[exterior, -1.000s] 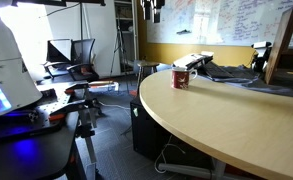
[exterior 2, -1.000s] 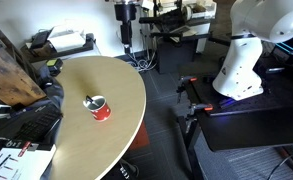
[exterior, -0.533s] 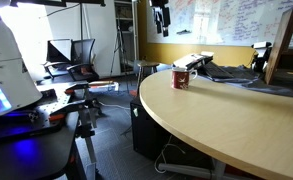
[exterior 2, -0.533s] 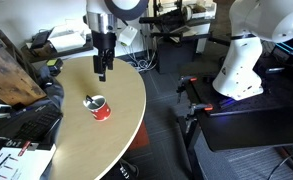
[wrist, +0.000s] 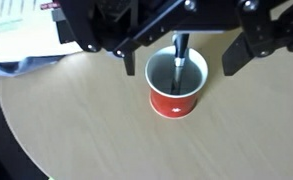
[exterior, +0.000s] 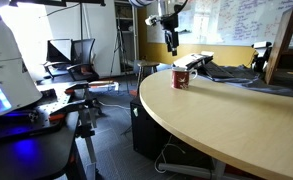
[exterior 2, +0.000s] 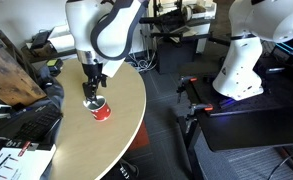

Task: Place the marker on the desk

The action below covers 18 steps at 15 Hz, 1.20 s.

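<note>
Though meant to end up lying on the big curved light tan wood-look desk, right now stands inside the round red mug instead: slim near-black pen-like marker, leaning toward the far side of the rim, top sticking up well above it. Hovering directly above: black two-finger gripper, spread wide and holding nothing, one finger left and one right of the mug in the wrist view.

For a clean pick, better to centre on the marker's top end than on the mug. Probably worth narrowing the fingers first to fit inside the rim. Go straight down, pinch the stick up high, lift vertically until clear, no tipping the mug. Then over to bare wood well in from the rounded edge, get low, let go gently. Round barrel, so likely to roll.

As for text: a small white emblem spotted on the mug. Some printed sheets at far left of the wrist view, with large lettering that looks like 'VELCRO', and scribbles on the far-wall whiteboard, the latter too small to read.
</note>
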Motion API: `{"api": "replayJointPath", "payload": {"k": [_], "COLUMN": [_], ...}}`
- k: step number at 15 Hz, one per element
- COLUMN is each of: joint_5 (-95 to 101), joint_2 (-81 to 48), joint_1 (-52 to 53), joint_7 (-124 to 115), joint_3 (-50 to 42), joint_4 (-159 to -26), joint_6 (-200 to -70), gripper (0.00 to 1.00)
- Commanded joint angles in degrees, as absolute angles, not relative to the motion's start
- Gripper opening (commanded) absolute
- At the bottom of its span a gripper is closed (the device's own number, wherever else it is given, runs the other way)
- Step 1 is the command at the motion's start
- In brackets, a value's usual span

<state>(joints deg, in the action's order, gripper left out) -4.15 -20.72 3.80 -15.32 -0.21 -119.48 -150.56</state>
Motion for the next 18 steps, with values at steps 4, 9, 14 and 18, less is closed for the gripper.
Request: {"api": "replayJointPath", "payload": {"k": [4, 9, 14, 18], "joint_5": [-3.57, -4.21, -5.41, -6.59], "joint_2": [-29.72, -32.93, -34.87, -35.85], "joint_1": [5.95, 6.09, 5.58, 5.41], "joint_7": [-19.6, -22.7, -22.76, -23.75], "joint_3": [-2.44, -4.26, -3.94, -4.09], "joint_4": [-109.05, -106.62, -105.57, -104.76], "joint_6": [-149.5, -149.44, -149.59, -149.56], "gripper": [0.6, 0.61, 0.52, 0.28]}}
